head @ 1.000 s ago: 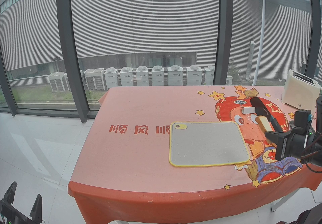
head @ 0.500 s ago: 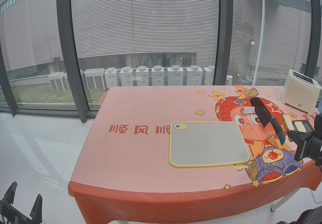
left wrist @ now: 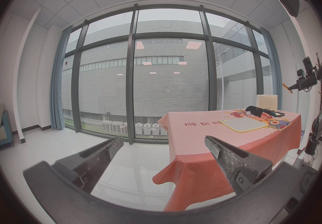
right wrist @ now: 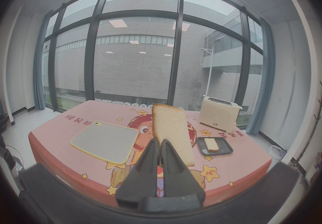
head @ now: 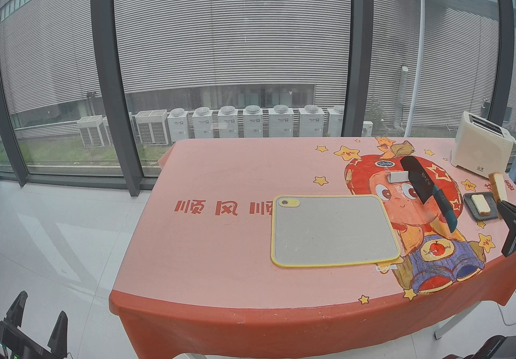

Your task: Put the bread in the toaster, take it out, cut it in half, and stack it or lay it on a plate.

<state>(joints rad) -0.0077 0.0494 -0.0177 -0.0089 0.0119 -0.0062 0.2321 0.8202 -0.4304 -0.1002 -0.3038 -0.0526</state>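
far left, off the table's left side, a little above table height and well clear of it: left gripper (head: 38, 317), jaws spread wide, holding nothing. next, table (head: 215, 252) under an orange cloth, red characters printed near the middle, a cartoon figure and yellow stars toward the right end. right of the characters, close to the front edge, lying flat: grey board (head: 333, 231) with a yellow rim and a small yellow disc at its far left corner. just right of the board, on the cartoon print: knife (head: 430, 188), black blade pointing toward the window, blue handle toward the front, apart from the board. beside the blade, on its left: a small white tab (head: 399, 176), too small to make out further. further right, near the table's right end: dark tray (right wrist: 223, 150), flat on the cloth, with a small pale piece (right wrist: 211, 144) of bread lying in it. behind the tray, by the far right corner: cream toaster (head: 482, 148), upright, slots on top, near the tray but not touching it. at the far right edge, held up off the table: bread (right wrist: 171, 124), a whole slice standing on edge, apart from tray and toaster, pinched at its lower edge by the right gripper (right wrist: 160, 141), jaws closed tight on it
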